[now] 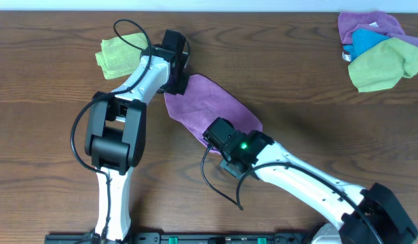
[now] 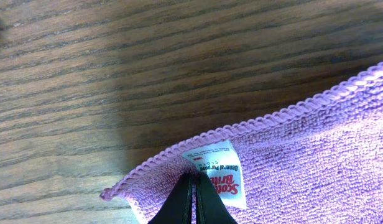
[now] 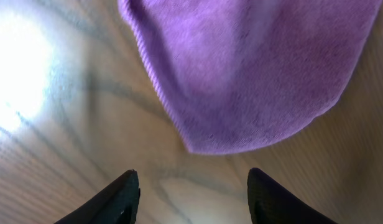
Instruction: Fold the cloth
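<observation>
The left fingers (image 2: 179,208), thin and dark, are pressed together with their tips at a corner of the cloth (image 2: 316,162), just beside its white printed tag (image 2: 219,168). Whether any fabric sits between them cannot be told. The right fingers (image 3: 110,199) are spread wide above the surface (image 1: 297,81), the cloth's rounded end just ahead of them. The cloth is magenta-purple looped terry with a stitched, corded hem. It lies mid-surface on dark wood grain as a long band. Its long axis runs diagonally from the left fingers at the far left down to the right fingers.
</observation>
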You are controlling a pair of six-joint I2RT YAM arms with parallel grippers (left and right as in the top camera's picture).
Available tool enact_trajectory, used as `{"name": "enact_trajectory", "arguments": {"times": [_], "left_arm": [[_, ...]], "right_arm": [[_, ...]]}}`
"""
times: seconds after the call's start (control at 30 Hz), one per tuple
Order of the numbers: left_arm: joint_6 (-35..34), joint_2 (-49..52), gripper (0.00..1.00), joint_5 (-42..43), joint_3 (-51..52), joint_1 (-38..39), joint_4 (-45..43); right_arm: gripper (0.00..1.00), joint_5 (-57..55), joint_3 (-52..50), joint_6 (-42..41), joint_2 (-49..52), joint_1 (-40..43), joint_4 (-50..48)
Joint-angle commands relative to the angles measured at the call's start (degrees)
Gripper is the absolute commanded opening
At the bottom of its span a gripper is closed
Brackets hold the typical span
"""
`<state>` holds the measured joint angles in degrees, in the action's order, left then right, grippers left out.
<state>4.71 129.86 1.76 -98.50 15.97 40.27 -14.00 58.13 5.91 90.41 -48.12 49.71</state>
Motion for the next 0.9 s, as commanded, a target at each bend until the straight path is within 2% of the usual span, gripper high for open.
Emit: {"name": "enact_trajectory", "arguments": {"times": [0.0,0.33,0.67,0.87], "left_arm": [[0.0,1.3,0.06,0.9,0.0,0.2,-0.5],[0.0,1.3,0.06,1.6,0.0,0.2,-1.3],[0.0,1.3,0.06,2.8,0.0,0.2,-1.4],[0.0,1.3,0.06,2.8,0.0,0.2,-1.5]], "right_arm": [[0.57,-1.5,0.7,1.3,0.7,-2.3,1.3],[0.53,-0.9,0.7,1.5,6.2,-4.1,0.3],[0.45,-4.0,0.7,1.5,10.1,-4.1,-0.5],[0.48,-8.5,0.7,1.4,12.3,-4.0,-1.8]]}}
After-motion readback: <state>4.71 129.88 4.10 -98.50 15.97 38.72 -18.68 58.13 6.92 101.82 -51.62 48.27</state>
